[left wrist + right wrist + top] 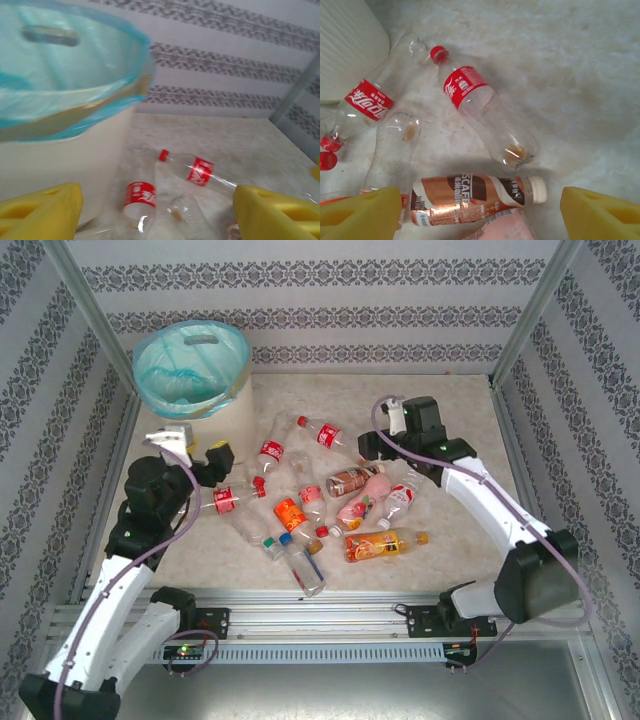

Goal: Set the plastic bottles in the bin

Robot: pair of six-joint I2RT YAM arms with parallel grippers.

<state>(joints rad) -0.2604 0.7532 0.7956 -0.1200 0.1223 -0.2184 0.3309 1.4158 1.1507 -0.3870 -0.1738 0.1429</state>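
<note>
Bottles (290,512) lie flat in a heap mid-table, their long axes pointing every way. Near the front, an orange bottle (378,544) lies crosswise, cap to the right. Beyond it the right gripper (480,214), spread wide and empty, hovers over a brown bottle (470,197) lying across its gap, white cap rightward. The left gripper (159,212), also wide and empty, faces the bin (240,405) in the far left corner.
</note>
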